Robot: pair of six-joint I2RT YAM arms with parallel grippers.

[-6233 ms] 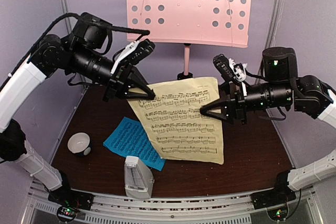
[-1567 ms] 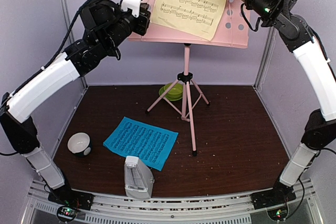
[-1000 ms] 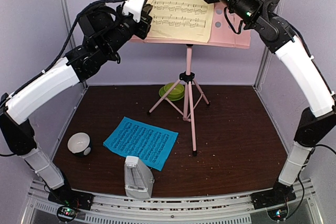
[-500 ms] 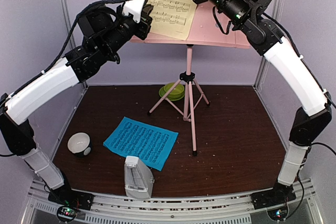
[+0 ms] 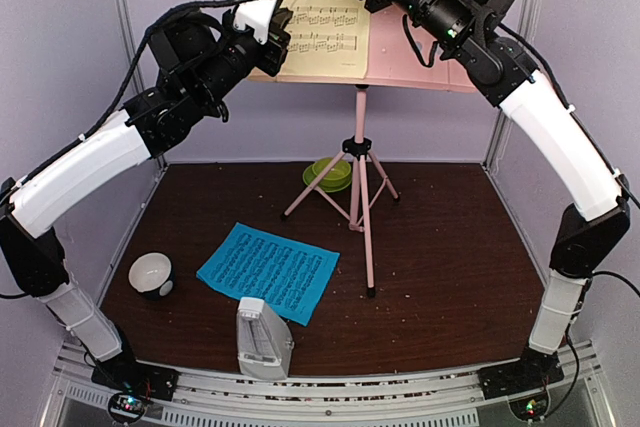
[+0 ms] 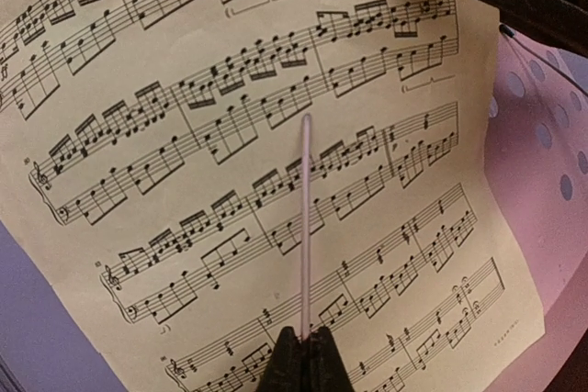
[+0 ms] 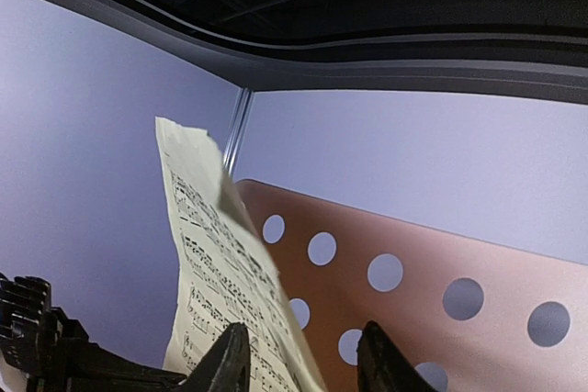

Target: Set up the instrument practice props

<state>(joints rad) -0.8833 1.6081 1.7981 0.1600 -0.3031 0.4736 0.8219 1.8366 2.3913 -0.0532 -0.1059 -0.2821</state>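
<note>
Music stand: the pink music stand [image 5: 412, 45] is seen upright at the back of the dark table [image 5: 460, 277]. Its tripod legs are spread on the tabletop, and its hole-punched panel is raised to the top of the overhead view.

Yellow page: the yellow sheet-music page [image 5: 300, 7] is laid against the left half of the stand's panel, print facing outward. Its top edge is cut off by the frame.

Wire: a thin pink wire [image 6: 304, 227] belonging to the stand is seen running across the front of the yellow page.

Left gripper: the left gripper [image 6: 305, 362] is placed at the lower left of the stand's panel. Its fingers are pressed together, clamped on the lower end of the wire.

Right gripper: the right gripper [image 7: 303, 360] is held high against the stand's panel, at the yellow page's right edge. Its fingers are spread apart and the page's edge is seen between them. Contact with either finger cannot be judged.

Blue page: the blue sheet-music page [image 5: 268, 270] is laid flat on the table, in front of and to the left of the stand's legs.

Metronome: the metronome [image 5: 262, 339] is stood upright in front of the stand, just beside the blue page's near edge.

Green bowl: the green bowl [image 5: 328, 173] is set on its saucer just behind the stand's pole.

Small bowl: the white-and-black bowl [image 5: 150, 273] is placed well to the left of the stand's legs.
</note>
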